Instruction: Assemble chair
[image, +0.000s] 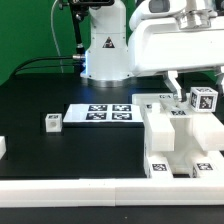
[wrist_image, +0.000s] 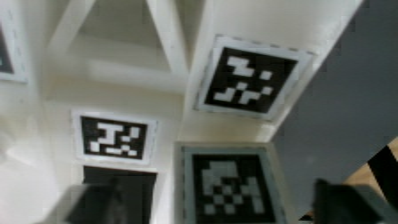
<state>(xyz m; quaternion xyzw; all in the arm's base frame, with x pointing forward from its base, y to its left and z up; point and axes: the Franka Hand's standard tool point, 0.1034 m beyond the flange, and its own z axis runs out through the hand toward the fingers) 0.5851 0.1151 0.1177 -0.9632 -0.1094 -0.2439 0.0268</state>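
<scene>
Two small cubes, one marker board and one border rail are visible.

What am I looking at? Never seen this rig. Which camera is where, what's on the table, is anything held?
One white robot arm with a two-finger gripper, building a chair from white plastic parts. The wide picture comes from a camera off the arm, the close-up from one on its wrist. On the black table: a cluster of chair parts, a loose small cube, another cube near the gripper, a flat marker board. The jaws look open either side of a tagged piece; nothing seems gripped.
</scene>
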